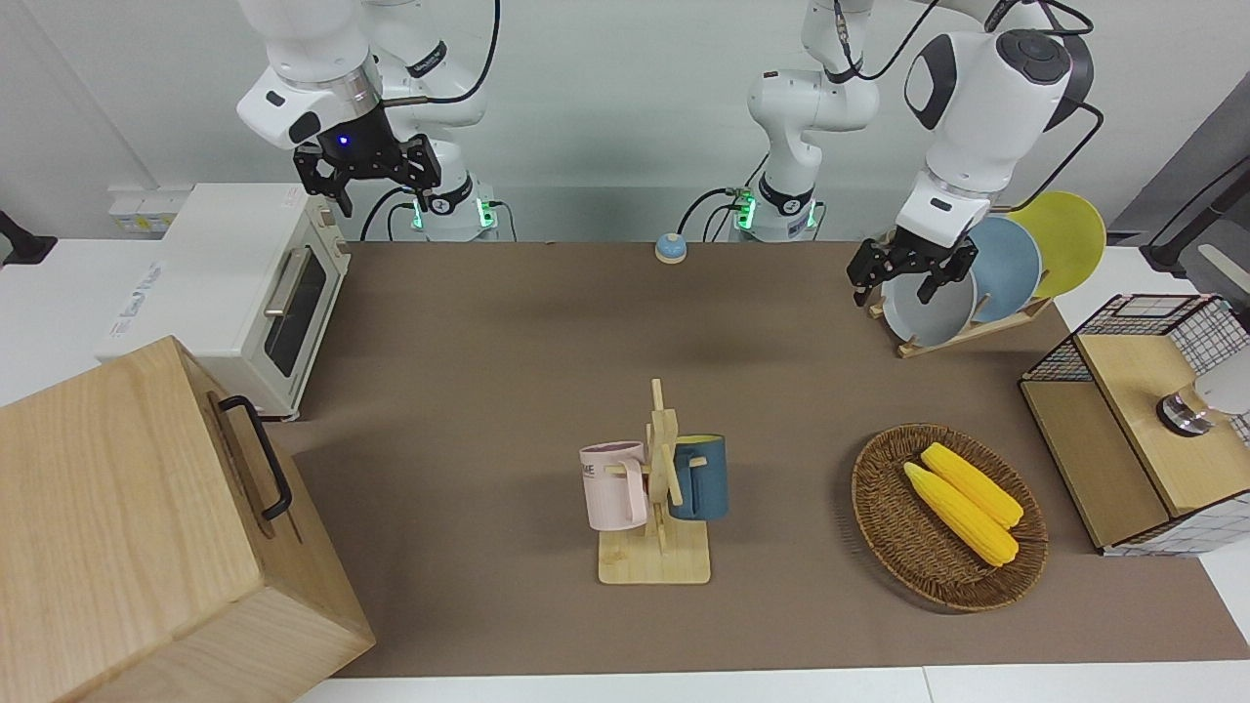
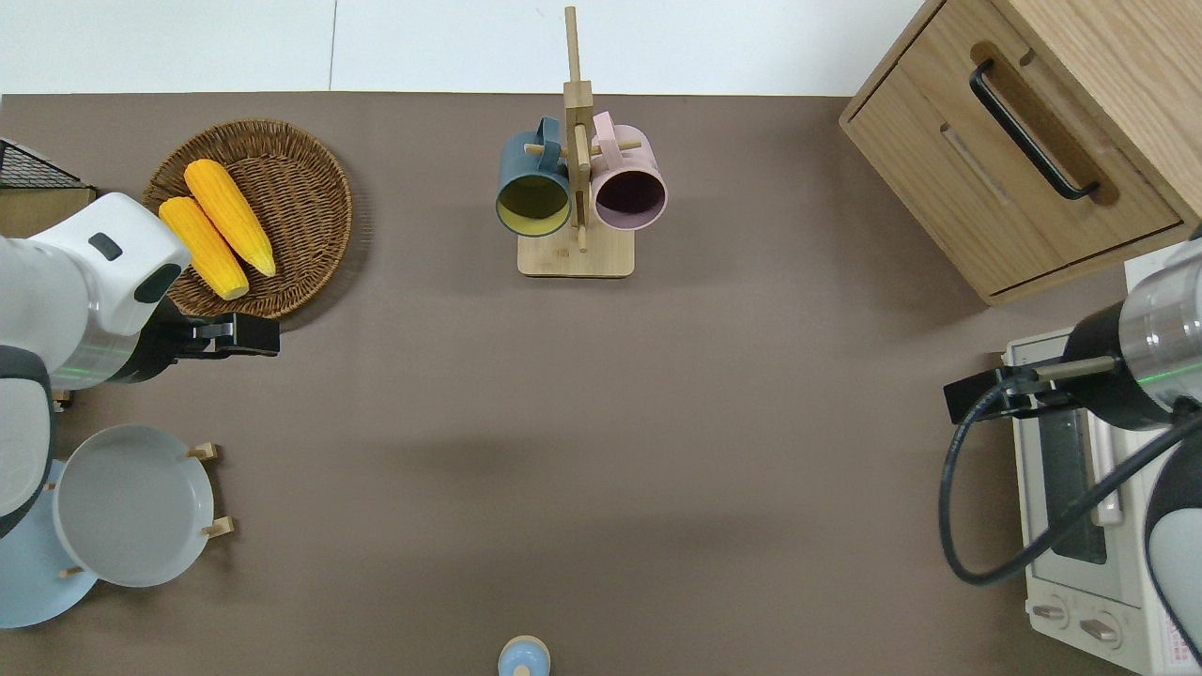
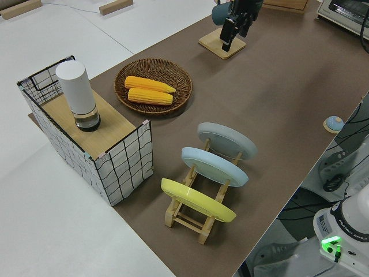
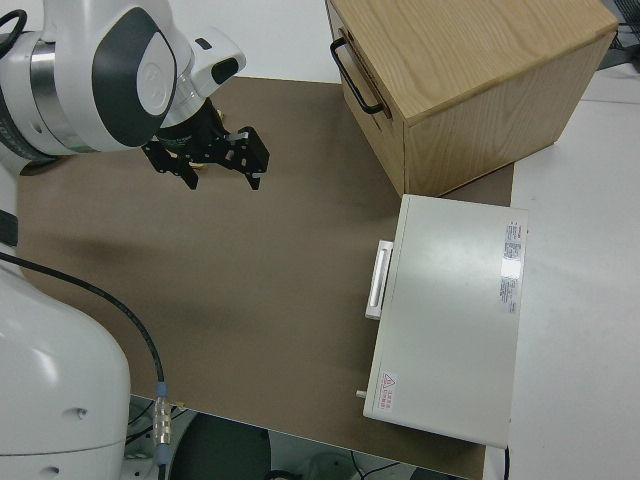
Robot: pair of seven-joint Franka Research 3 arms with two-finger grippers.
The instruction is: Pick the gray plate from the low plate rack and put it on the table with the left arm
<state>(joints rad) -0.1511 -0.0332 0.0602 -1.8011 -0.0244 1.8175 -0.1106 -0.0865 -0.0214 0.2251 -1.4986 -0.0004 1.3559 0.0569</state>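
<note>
Left tool (image 1: pixel 913 277) spread wide, upper right of front frame. Round, smooth gray plate (image 1: pixel 930 309) leaning in slatted wooden low plate rack (image 1: pixel 977 330). Right arm parked.

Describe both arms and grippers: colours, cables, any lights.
Both are glossy white jointed arms. The left arm has dark gray round joint caps, black cables and a black two-finger left gripper. The right arm has a silver wrist band, a blue wrist light and a black right gripper.

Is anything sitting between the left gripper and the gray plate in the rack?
Nothing visible does. The gray plate stands in the low plate rack's end slot farthest from the robots, its face unobstructed; the blue plate sits in the next slot nearer the robots. The open left gripper hangs high up, well away from the plate.
</note>
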